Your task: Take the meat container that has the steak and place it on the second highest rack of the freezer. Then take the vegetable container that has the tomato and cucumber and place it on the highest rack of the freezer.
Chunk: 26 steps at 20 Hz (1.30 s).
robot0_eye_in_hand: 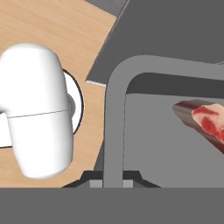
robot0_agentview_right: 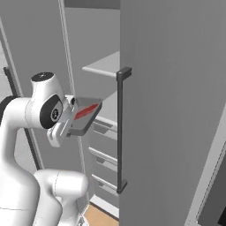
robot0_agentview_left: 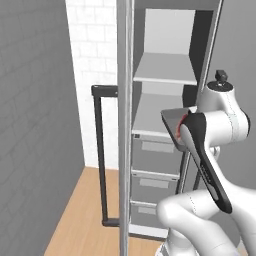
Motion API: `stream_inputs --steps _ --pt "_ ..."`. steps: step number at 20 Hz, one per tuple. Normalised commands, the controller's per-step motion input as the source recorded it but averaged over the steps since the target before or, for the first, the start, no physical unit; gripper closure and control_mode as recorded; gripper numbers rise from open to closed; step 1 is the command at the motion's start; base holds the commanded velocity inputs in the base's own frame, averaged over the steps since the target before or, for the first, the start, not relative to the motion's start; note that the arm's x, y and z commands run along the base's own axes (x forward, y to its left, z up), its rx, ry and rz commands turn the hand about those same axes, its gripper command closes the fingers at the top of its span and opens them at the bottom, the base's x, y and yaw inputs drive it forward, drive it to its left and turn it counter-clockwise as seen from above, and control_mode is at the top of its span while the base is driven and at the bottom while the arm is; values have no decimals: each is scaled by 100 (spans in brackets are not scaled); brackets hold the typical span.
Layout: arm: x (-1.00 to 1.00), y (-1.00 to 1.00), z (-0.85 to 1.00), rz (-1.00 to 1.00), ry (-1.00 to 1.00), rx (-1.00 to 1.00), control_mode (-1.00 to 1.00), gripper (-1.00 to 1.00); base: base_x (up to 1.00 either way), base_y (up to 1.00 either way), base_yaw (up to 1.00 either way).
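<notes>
We carry the meat container (robot0_agentview_right: 84, 115), steak (robot0_agentview_right: 86, 110) inside, fingers pinching its rim, level with the freezer's (robot0_agentview_left: 165, 100) second-highest rack at 12 o'clock; next, we slide it in

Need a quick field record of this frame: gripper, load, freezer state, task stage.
gripper: gripper shut on the rim of the meat container
load: steak lies inside the tray, carried level in the air
freezer: freezer door open, two pale shelves above grey drawers
highest rack: highest rack bare
second rack: nothing on it yet
stage: tray held in front of the open cabinet, not yet placed
</notes>
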Motion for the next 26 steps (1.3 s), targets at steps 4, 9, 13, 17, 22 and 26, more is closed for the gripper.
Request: stream_inputs --steps 4,9,13,17,22,26 --pt "0 0 0 0 0 0 100 100 -34 -28 0" --pt "0 0 0 0 0 0 100 100 13 -37 0" --pt "0 0 0 0 0 0 100 100 43 -17 0" --pt "0 0 0 0 0 0 100 100 58 0 0" --pt "0 0 0 0 0 0 100 100 44 2 0" --pt "0 0 0 0 0 0 100 100 30 34 -3"
